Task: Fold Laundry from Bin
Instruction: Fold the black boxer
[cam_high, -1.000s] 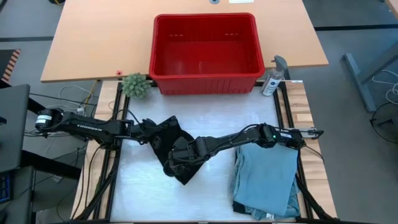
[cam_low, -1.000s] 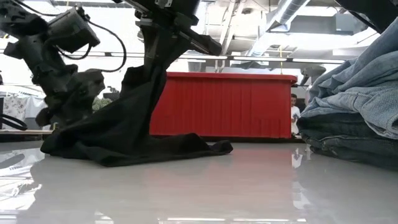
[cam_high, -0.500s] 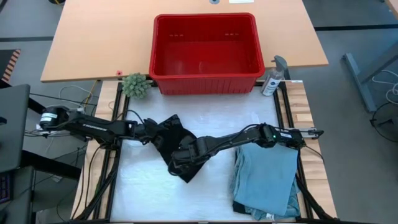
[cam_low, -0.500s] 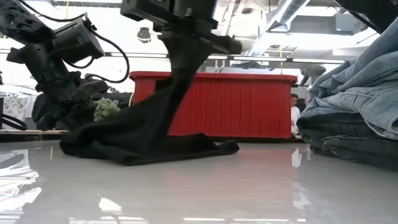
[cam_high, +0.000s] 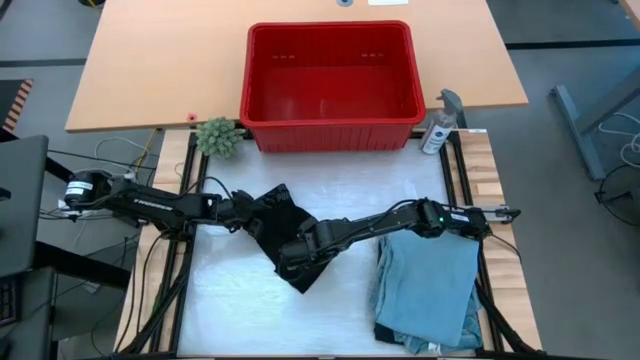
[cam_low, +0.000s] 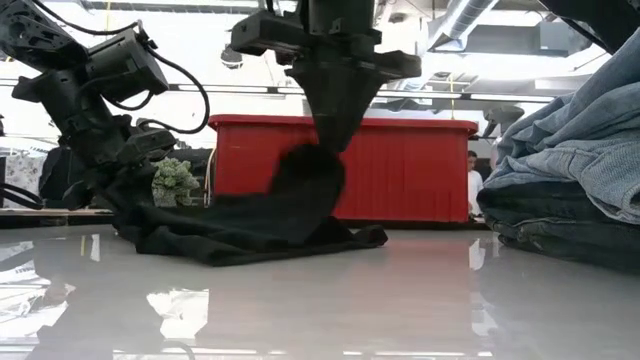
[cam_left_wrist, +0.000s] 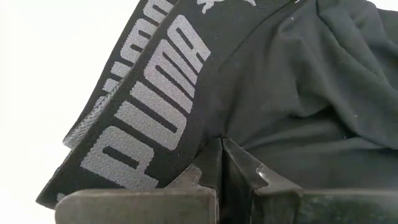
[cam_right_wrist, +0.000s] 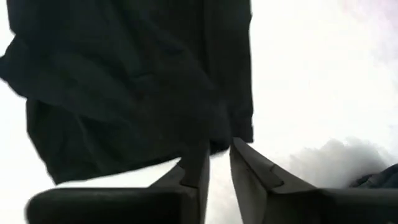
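The red bin (cam_high: 330, 85) sits at the counter's (cam_high: 220, 310) far edge, middle. A black item (cam_high: 272, 218) lies crumpled near the centre. The left claw (cam_high: 243, 208) reaches it from the left edge, the right claw (cam_high: 290, 255) from the right. Folded blue denim (cam_high: 428, 285) rests by the near right corner.

The high view looks straight down; the low view looks level across the table. Both share the red bin (cam_high: 330, 85), while both wrist views sit close, seemingly over black fabric (cam_left_wrist: 298, 81).
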